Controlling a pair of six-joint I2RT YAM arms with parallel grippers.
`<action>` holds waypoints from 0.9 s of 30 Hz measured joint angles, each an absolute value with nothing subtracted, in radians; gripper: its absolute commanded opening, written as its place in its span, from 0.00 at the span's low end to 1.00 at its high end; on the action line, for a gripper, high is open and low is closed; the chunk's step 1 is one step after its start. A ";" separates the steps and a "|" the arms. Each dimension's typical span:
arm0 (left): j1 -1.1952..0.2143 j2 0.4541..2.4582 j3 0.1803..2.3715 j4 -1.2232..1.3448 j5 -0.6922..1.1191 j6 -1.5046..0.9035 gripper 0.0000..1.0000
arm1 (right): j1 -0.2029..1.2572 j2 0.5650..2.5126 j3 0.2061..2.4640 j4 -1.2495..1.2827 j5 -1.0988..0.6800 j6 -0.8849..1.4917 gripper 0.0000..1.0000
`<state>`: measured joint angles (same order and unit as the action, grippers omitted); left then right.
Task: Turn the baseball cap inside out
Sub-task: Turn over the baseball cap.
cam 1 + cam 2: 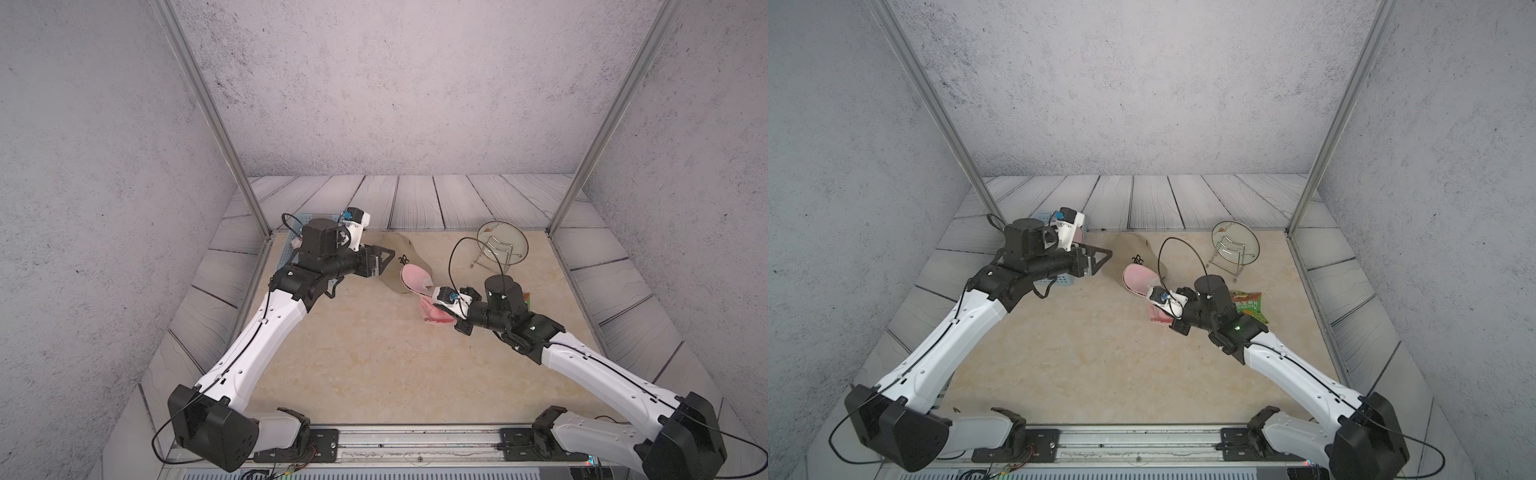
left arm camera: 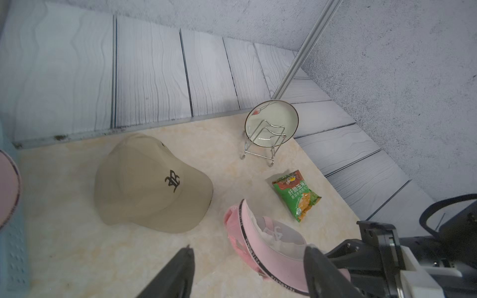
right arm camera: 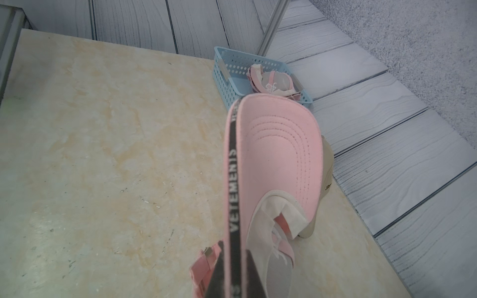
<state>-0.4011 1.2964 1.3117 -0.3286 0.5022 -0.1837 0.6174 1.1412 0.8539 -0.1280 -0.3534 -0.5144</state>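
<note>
Pink baseball cap: hold it firm in the clamped right gripper, swing the wide-open, empty left gripper in, push the crown through.

Lab cell: aluminium frame, printed backdrops

A plate is standing upright in a wire rack on the tabletop; a green snack packet is lying nearby; a blue basket is sitting at the far-left corner.
</note>
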 measured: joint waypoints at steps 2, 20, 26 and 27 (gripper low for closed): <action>-0.402 1.269 1.282 -0.301 0.546 -0.007 0.81 | 0.607 1.179 0.940 -0.212 -0.385 -0.487 0.00; -0.409 1.359 1.220 -0.416 0.850 0.821 0.90 | 0.573 1.314 1.158 -0.606 -0.692 -0.443 0.00; -0.480 1.370 1.190 -0.459 0.921 0.896 0.88 | 0.572 1.314 1.172 -0.617 -0.725 -0.445 0.00; -0.491 1.373 1.183 -0.464 0.928 0.900 0.86 | 0.573 1.314 1.177 -0.616 -0.729 -0.445 0.00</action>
<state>-0.4908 1.3727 1.1828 -0.4644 0.9279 0.9005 0.5728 1.3136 1.1770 -0.6159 -0.7288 -0.4454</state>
